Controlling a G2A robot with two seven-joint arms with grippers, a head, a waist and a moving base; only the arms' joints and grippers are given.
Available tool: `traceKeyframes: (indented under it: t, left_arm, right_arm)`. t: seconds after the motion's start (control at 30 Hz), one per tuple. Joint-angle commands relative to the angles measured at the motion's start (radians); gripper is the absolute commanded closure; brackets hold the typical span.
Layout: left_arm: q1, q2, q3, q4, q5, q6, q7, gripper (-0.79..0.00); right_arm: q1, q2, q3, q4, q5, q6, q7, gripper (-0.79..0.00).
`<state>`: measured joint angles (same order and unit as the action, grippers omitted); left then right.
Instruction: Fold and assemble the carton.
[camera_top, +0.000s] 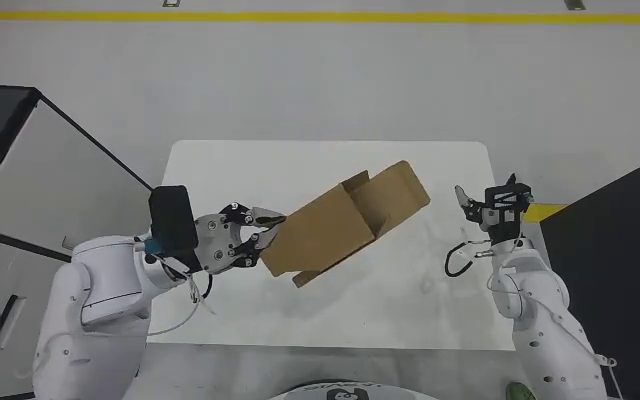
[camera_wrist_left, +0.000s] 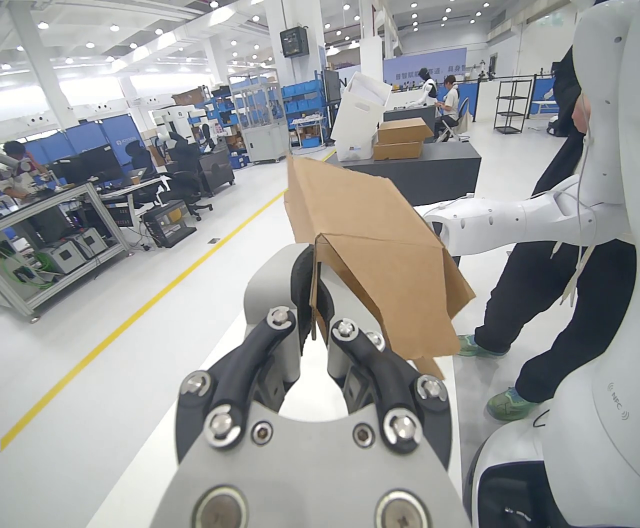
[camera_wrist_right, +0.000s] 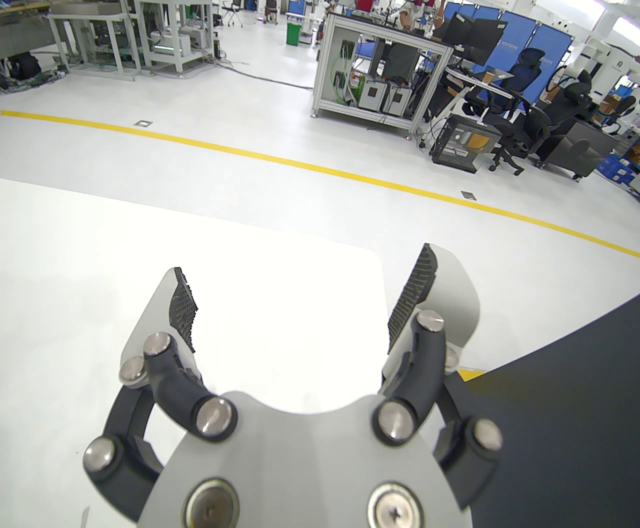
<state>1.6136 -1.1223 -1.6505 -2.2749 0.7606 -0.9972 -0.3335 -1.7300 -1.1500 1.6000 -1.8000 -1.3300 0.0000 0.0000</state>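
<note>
A brown cardboard carton (camera_top: 340, 222) is held above the middle of the white table (camera_top: 330, 160), lying slanted with its open end and loose flaps toward the far right. My left gripper (camera_top: 268, 236) is shut on the carton's near-left edge; in the left wrist view the cardboard flap (camera_wrist_left: 314, 295) is pinched between its black pads, and the carton (camera_wrist_left: 370, 235) stretches away from it. My right gripper (camera_top: 468, 200) hovers at the table's right edge, clear of the carton, open with nothing between its fingers (camera_wrist_right: 182, 305).
A black surface (camera_top: 600, 250) borders the table on the right, and a dark framed stand (camera_top: 40, 170) sits to the left. A person in dark trousers (camera_wrist_left: 550, 300) stands beside the table in the left wrist view. A yellow floor line (camera_top: 320, 17) runs beyond the table.
</note>
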Motion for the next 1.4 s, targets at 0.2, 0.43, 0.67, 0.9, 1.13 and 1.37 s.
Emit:
traceKeyframes:
  t: [0.2, 0.43, 0.67, 0.9, 1.13, 1.37]
  left_arm:
    - [-0.137, 0.031, 0.027, -0.058, 0.117, -0.015, 0.041, 0.000]
    - [-0.250, 0.088, 0.090, -0.075, 0.179, -0.015, 0.100, 0.000]
    - [-0.250, 0.088, 0.090, -0.075, 0.179, -0.015, 0.100, 0.000]
    - [-0.290, 0.092, 0.103, -0.075, 0.205, -0.015, 0.146, 0.000]
    - [-0.387, 0.121, 0.175, -0.075, 0.236, -0.015, 0.182, 0.000]
    - [-0.390, 0.123, 0.178, -0.075, 0.238, -0.015, 0.180, 0.000]
  right_arm:
    - [0.000, 0.000, 0.000, 0.000, 0.000, 0.000, 0.000, -0.785]
    - [0.000, 0.000, 0.000, 0.000, 0.000, 0.000, 0.000, -0.785]
    - [0.000, 0.000, 0.000, 0.000, 0.000, 0.000, 0.000, -0.785]
    - [0.000, 0.000, 0.000, 0.000, 0.000, 0.000, 0.000, -0.785]
    - [0.000, 0.000, 0.000, 0.000, 0.000, 0.000, 0.000, -0.785]
    - [0.000, 0.000, 0.000, 0.000, 0.000, 0.000, 0.000, -0.785]
